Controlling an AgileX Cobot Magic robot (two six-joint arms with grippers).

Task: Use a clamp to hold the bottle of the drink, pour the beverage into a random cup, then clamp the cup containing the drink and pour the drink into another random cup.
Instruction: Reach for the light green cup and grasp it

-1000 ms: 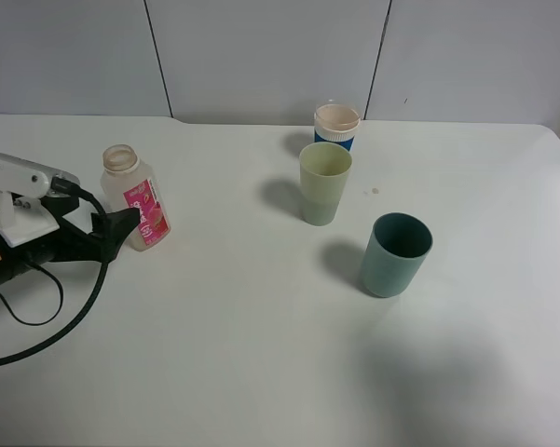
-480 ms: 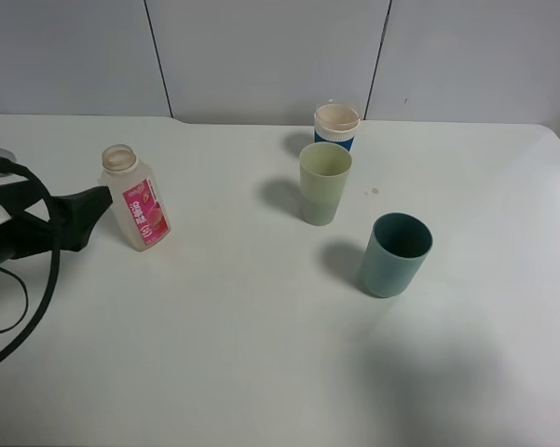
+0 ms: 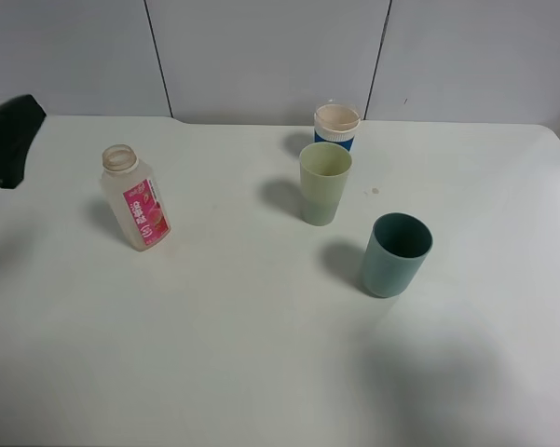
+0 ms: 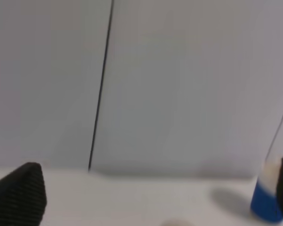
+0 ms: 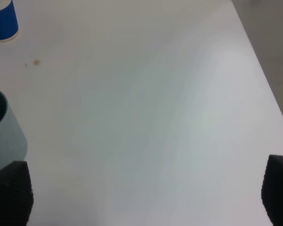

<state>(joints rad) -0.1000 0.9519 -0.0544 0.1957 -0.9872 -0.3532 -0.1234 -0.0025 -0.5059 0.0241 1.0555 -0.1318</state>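
Observation:
The bottle of the drink [image 3: 135, 197], clear with a pink label and no cap, stands free on the left of the white table [image 3: 224, 335]. Its body looks clear, and no beverage shows inside. A pale yellow-green cup [image 3: 325, 182] stands mid-table, with the dark teal cup [image 3: 395, 253] to its right and nearer the front. My left gripper [image 4: 155, 193] is open and holds nothing. Only one of its black fingers [image 3: 9, 138] shows at the far left edge, well away from the bottle. My right gripper [image 5: 143, 190] hangs open over bare table beside the teal cup [image 5: 2, 129].
A blue cup with a white rim [image 3: 336, 126] stands just behind the yellow-green cup, near the back wall; it also shows in both wrist views [image 4: 266, 200] [image 5: 2, 21]. A small brown stain [image 5: 36, 62] marks the table. The table's right edge [image 5: 261, 75] is close to the right gripper.
My left gripper has drawn back from beside the bottle, risen and moved off to the far left edge, its jaws spreading wider. The bottle and cups have not moved.

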